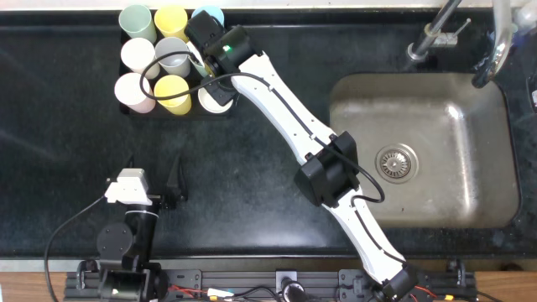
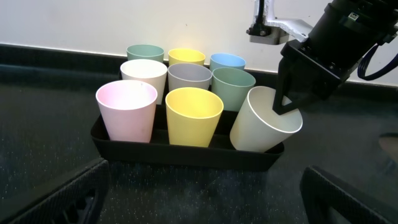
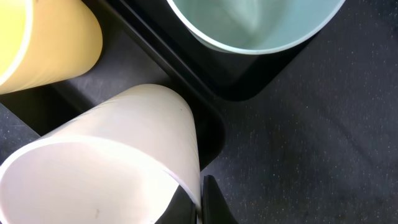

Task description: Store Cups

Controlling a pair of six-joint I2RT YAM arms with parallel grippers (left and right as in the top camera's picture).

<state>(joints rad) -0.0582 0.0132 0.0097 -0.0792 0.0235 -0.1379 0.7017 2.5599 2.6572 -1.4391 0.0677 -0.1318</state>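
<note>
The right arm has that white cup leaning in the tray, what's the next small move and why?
Probably tip the white cup upright before releasing: the right gripper pinches its rim, and it leans outward in the tray corner, beside the upright yellow cup.

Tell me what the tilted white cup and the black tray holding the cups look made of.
White cup: probably plastic, matte, judging by its thin even wall, smooth surface and soft dull sheen. Black tray: likely moulded plastic, slightly glossy, with rounded corners and a faint highlight along its rim. Looks alone cannot confirm either.
</note>
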